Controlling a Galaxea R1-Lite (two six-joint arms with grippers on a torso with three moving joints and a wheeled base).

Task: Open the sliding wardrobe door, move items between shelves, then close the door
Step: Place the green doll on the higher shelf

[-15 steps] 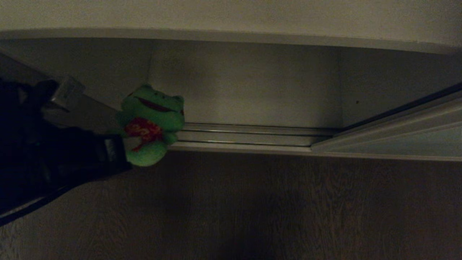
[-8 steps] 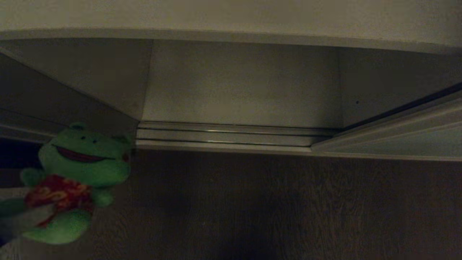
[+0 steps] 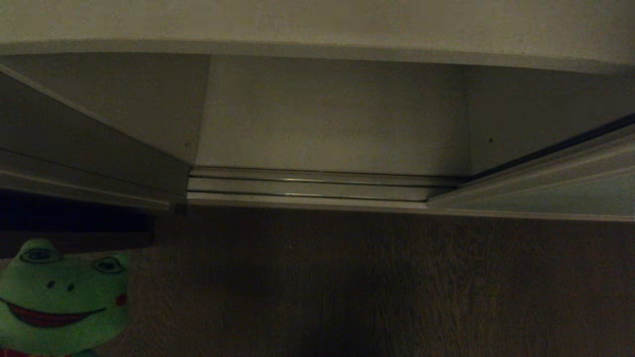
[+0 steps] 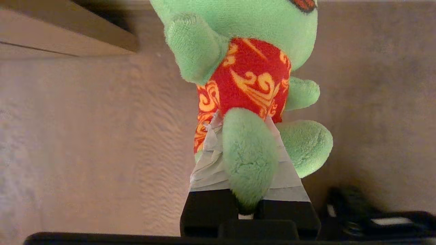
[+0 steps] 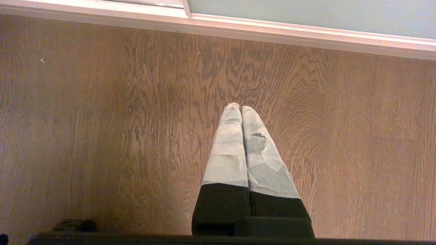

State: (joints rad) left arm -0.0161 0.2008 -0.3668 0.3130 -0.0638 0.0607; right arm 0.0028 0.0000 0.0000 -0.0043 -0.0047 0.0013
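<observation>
L gripper (image 4: 247, 160) is clamped on the green frog (image 4: 252, 85) by one leg, so it hangs free over the floor (head view: approx 8 o'clock, clear of the shelves (image 3: 327, 186)). R gripper (image 5: 241, 110) pressed closed, empty, parked above bare floor; the sliding wardrobe door (image 3: 555, 196) sits pushed to 3 o'clock.

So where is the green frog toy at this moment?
The green frog sits at the head view's lower left corner, over the wooden floor in front of the wardrobe's bottom track, clamped by one leg in the left gripper.
</observation>
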